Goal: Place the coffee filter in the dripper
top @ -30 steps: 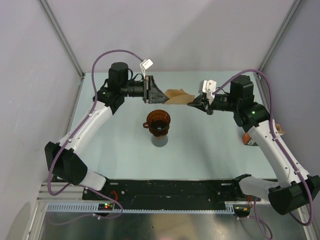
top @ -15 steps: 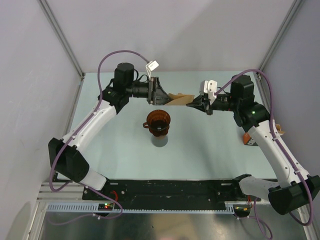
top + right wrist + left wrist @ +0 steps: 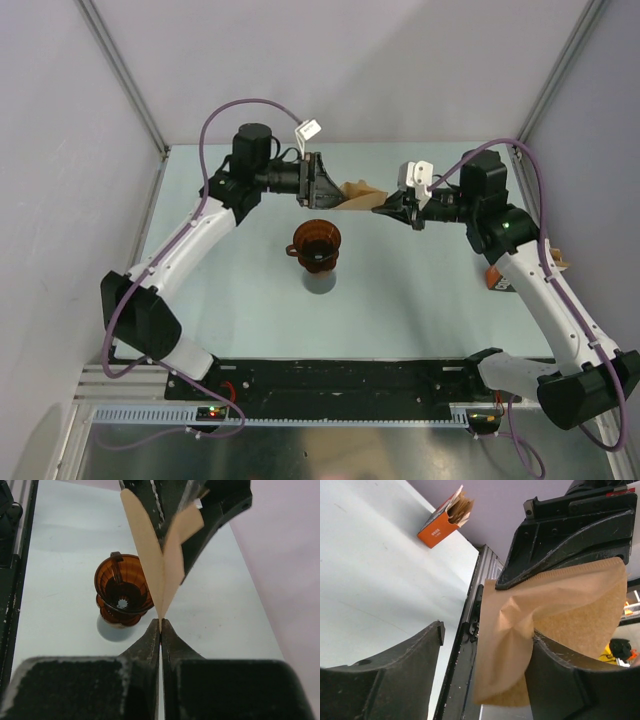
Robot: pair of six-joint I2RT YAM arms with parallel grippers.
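The tan coffee filter [image 3: 360, 193] hangs in the air behind the dripper [image 3: 316, 243], held between both arms. My right gripper [image 3: 160, 622] is shut on the filter's pointed tip. In the right wrist view the filter [image 3: 150, 555] spreads into a V, and one of the left gripper's fingers [image 3: 152, 502] sits between its two layers. My left gripper [image 3: 487, 635] is open, with the filter [image 3: 545, 615] draped against its right finger [image 3: 575, 685]. The dark reddish-brown dripper [image 3: 122, 590] stands upright on the table below the filter.
An orange printed box [image 3: 442, 522] with more filters sticking out lies near the table's right edge, by the right arm [image 3: 530, 280]. A metal rail [image 3: 330, 380] runs along the near edge. Walls close in the table on the left, right and back.
My left gripper has moved right toward the filter and its jaws have opened wider, spreading the filter's mouth. The right gripper has stayed still, shut on the tip.
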